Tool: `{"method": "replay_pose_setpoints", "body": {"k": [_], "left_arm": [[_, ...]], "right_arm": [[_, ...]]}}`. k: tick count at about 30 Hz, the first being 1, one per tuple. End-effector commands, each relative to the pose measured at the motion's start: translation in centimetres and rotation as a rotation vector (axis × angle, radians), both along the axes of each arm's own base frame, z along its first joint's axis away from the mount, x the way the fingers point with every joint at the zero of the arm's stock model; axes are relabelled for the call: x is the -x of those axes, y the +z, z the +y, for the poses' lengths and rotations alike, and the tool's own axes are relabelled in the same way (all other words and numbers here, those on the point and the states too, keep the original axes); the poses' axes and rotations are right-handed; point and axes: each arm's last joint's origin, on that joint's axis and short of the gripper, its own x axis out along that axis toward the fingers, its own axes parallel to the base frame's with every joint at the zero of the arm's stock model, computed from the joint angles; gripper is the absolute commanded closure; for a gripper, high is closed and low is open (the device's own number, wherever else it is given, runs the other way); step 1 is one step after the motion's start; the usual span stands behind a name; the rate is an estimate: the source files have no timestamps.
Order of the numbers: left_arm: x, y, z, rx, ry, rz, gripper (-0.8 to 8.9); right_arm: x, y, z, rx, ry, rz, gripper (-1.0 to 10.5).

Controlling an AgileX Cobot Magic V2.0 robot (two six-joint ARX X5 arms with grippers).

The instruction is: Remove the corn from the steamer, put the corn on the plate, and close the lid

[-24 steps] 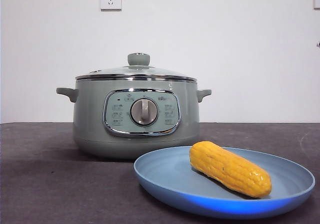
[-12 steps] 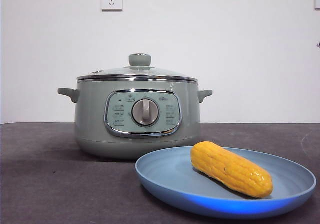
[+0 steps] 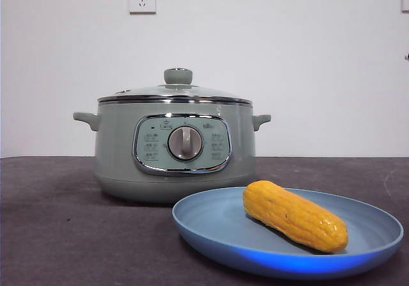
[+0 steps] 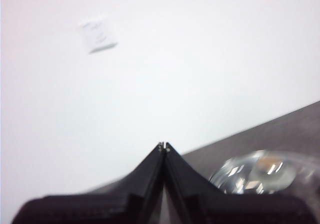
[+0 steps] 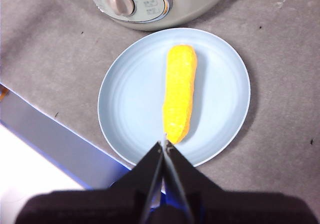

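1. A dark grey table (image 3: 64, 235) carries a sage-green steamer (image 3: 175, 148), its glass lid (image 3: 176, 91) seated on top.
2. Just in front, a blue plate (image 3: 217, 225) holds the corn (image 3: 294, 215), lying flat.
3. The right end effector (image 5: 164, 144) hangs above the plate's edge, jaws pressed together, empty.
4. The left end effector (image 4: 163, 145) is raised toward the wall, jaws together, empty.

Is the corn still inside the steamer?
No, the corn lies on the plate, outside the steamer.
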Motion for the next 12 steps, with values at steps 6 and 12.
{"method": "replay_pose_setpoints", "body": {"k": [6,12], "left_arm": [[0.2,-10.2,0.8,-0.011,0.109,0.119,8.17],[0.5,-14.2,0.9,-0.009,0.129,0.164,8.17]], "right_arm": [[0.0,0.1,0.0,-0.006,-0.001,-0.005,9.5],[0.0,0.1,0.0,-0.005,-0.001,-0.005,9.5]]}}
